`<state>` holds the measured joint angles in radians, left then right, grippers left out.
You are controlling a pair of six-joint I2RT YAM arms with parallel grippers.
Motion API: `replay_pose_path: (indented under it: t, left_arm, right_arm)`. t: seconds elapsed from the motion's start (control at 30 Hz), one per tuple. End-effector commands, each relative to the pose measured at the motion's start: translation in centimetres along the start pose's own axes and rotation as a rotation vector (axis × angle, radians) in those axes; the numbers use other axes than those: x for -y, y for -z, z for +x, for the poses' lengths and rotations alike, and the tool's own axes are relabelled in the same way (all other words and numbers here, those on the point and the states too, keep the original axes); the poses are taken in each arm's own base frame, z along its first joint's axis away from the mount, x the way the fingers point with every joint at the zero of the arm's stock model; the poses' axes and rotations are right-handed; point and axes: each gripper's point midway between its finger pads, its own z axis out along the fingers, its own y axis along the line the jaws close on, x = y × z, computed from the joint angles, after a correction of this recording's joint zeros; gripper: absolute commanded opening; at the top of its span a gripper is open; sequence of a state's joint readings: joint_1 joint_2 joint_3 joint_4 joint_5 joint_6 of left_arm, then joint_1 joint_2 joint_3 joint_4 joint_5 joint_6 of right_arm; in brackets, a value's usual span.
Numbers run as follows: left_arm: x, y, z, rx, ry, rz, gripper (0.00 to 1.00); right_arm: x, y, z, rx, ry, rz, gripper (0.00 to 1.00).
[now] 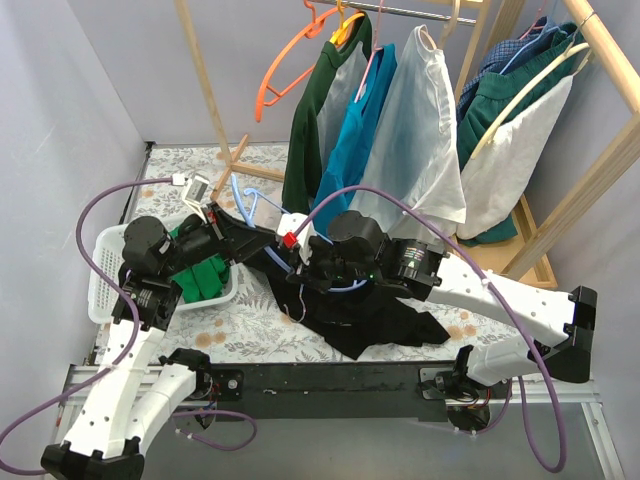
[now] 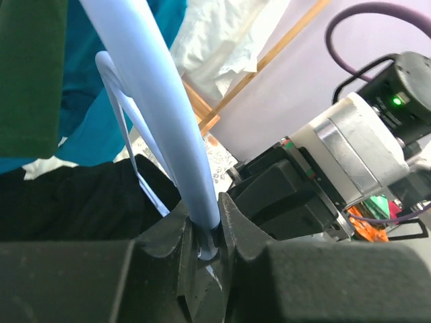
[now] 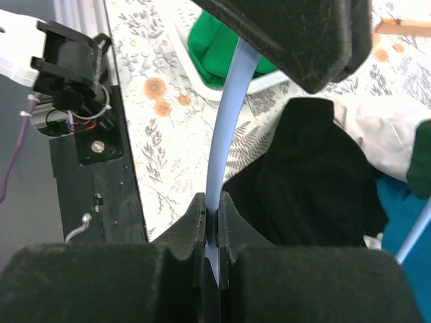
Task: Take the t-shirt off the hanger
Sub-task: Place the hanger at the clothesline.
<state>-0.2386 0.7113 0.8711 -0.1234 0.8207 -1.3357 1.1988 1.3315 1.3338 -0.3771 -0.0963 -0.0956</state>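
Observation:
A black t-shirt [image 1: 370, 315] lies crumpled on the floral table, under and in front of my right arm. A light blue hanger [image 1: 243, 197] sticks up between the two arms. My left gripper [image 1: 222, 235] is shut on one blue bar of the hanger [image 2: 161, 101], pinched low between the jaws of that gripper [image 2: 207, 235]. My right gripper [image 1: 300, 258] is shut on the same bar of the hanger [image 3: 229, 108], held deep in its own gripper [image 3: 213, 215]. Beside that bar lies the black t-shirt [image 3: 310, 182]; it also shows in the left wrist view [image 2: 74, 198].
A white basket [image 1: 105, 270] holding green cloth [image 1: 200, 278] stands at the left. Behind it a wooden rack [image 1: 210, 90] carries an orange hanger [image 1: 290, 60] and green, teal and white garments [image 1: 420, 130]. The table's black front edge [image 1: 330, 385] runs along the bottom.

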Motion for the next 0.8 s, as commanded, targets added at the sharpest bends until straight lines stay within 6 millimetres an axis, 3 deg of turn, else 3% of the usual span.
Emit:
replay_pose_path:
  t: [0.0, 0.03, 0.17, 0.3, 0.4, 0.43, 0.47, 0.53, 0.57, 0.63, 0.77]
  left_arm:
    - [-2.9, -0.2, -2.9, 0.095, -0.076, -0.16, 0.0]
    - [-3.0, -0.1, -3.0, 0.092, -0.073, -0.179, 0.0]
    - [-3.5, 0.3, -4.5, 0.114, -0.064, -0.269, 0.0]
    - [-3.2, 1.0, -6.5, 0.153, -0.059, -0.344, 0.0]
    - [-3.7, 1.5, -7.2, 0.174, -0.016, -0.417, 0.0]
    - [-3.3, 1.6, -8.0, 0.193, -0.012, -0.425, 0.0]
    - [-3.2, 1.7, -8.3, 0.208, 0.013, -0.438, 0.0]
    - [-2.8, 1.9, -9.3, 0.234, 0.035, -0.456, 0.0]
    - [-2.5, 2.0, -9.7, 0.244, 0.044, -0.457, 0.0]
    - [-1.4, 2.2, -10.8, 0.271, 0.062, -0.453, 0.0]
    - [0.8, 2.8, -12.6, 0.301, 0.071, -0.437, 0.0]
  right_arm:
    - [0.0, 2.9, -5.8, 0.184, -0.009, 0.025, 0.01]
    - [0.2, 3.1, -5.9, 0.189, -0.008, 0.041, 0.01]
    - [2.7, 4.6, -6.1, 0.203, 0.002, 0.196, 0.41]
    - [5.2, 8.1, -7.0, 0.279, 0.031, 0.362, 0.52]
    - [7.7, 11.6, -6.1, 0.354, 0.062, 0.547, 0.55]
    - [7.9, 13.6, -6.8, 0.419, 0.068, 0.584, 0.55]
    - [8.3, 13.1, -4.6, 0.369, 0.107, 0.609, 0.56]
    - [8.5, 13.6, -3.4, 0.366, 0.131, 0.631, 0.56]
    - [8.5, 12.7, -1.7, 0.326, 0.15, 0.626, 0.56]
    - [8.2, 12.1, -0.3, 0.3, 0.181, 0.619, 0.55]
    - [7.2, 10.7, -0.1, 0.367, 0.222, 0.588, 0.53]
